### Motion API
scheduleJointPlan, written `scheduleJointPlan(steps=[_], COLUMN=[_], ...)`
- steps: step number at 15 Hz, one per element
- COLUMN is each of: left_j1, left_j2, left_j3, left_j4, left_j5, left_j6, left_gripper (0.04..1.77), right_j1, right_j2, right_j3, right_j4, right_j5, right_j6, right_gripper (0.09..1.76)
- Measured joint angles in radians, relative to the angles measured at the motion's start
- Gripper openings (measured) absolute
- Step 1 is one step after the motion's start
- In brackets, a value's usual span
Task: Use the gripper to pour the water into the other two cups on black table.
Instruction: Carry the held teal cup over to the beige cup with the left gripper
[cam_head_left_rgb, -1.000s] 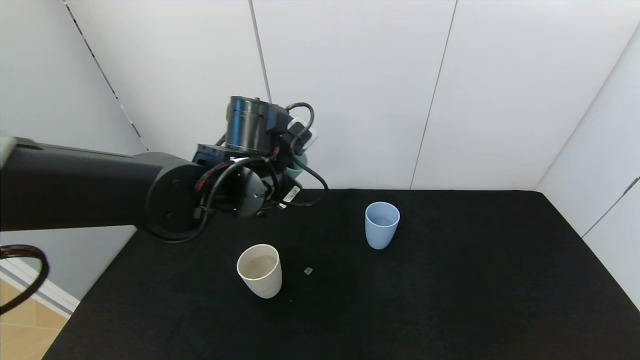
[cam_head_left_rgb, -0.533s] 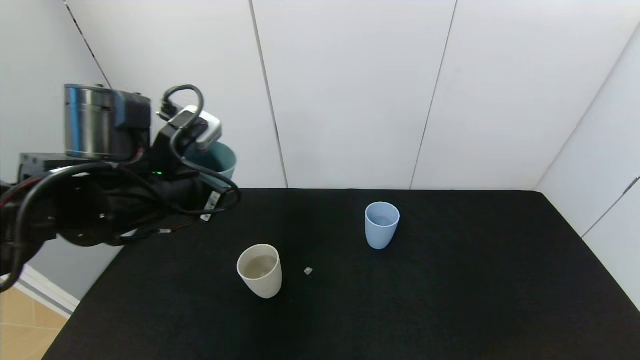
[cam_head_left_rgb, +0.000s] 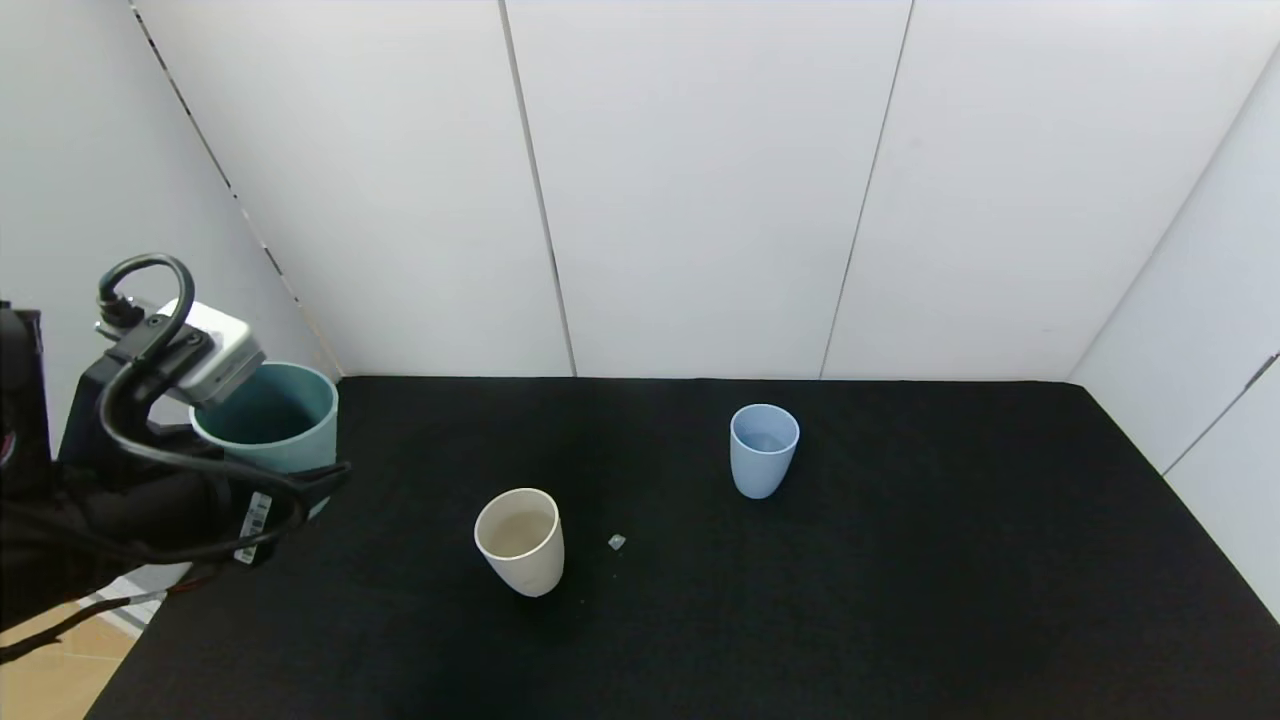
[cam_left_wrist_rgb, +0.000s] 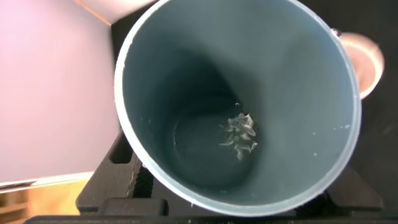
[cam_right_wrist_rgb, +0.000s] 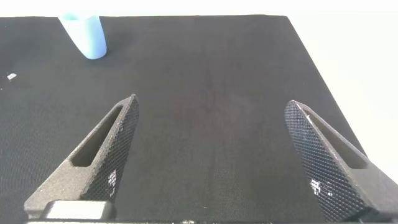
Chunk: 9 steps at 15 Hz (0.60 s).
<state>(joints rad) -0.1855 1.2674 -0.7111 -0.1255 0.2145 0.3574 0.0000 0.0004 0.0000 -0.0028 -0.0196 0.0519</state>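
Note:
My left gripper (cam_head_left_rgb: 275, 485) is shut on the teal-green tumbler (cam_head_left_rgb: 268, 418) and holds it upright at the far left edge of the black table (cam_head_left_rgb: 900, 600). In the left wrist view the tumbler (cam_left_wrist_rgb: 186, 81) fills the frame, with a small glint of water (cam_left_wrist_rgb: 239, 135) at its bottom. The cream-beige cup (cam_head_left_rgb: 518, 540) stands left of centre with liquid in it; its rim also shows in the left wrist view (cam_left_wrist_rgb: 367, 59). The periwinkle blue cup (cam_head_left_rgb: 764, 450) stands upright farther back. My right gripper (cam_right_wrist_rgb: 211, 102) is open and empty over bare table, with the blue cup (cam_right_wrist_rgb: 84, 34) far from it.
A small pale speck (cam_head_left_rgb: 616, 541) lies on the table just right of the cream cup. White wall panels close the table's back and right sides. The table's left edge drops to a wooden floor (cam_head_left_rgb: 40, 680) below my left arm.
My left arm has swung left with the teal tumbler, from above and behind the cream cup to the table's left edge. The two cups have not moved.

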Motion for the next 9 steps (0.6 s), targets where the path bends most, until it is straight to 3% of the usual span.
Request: scheduleJointPlan(steps=[6,9], left_j1=[0.009,0.004], left_j2=[0.016,0.075], left_j3=[0.072,0.070], left_j4=[-0.007,-0.086], left_j5=[0.011,0.032], left_j6=[0.234,0.315], left_gripper=[1.17,1.17], right_j1=[0.000,0.000], right_j2=[0.000,0.000], right_j3=[0.000,0.000], right_j4=[0.000,0.000], right_j5=[0.000,0.000], right_j6=[0.000,0.000], right_gripper=[1.71,1.71])
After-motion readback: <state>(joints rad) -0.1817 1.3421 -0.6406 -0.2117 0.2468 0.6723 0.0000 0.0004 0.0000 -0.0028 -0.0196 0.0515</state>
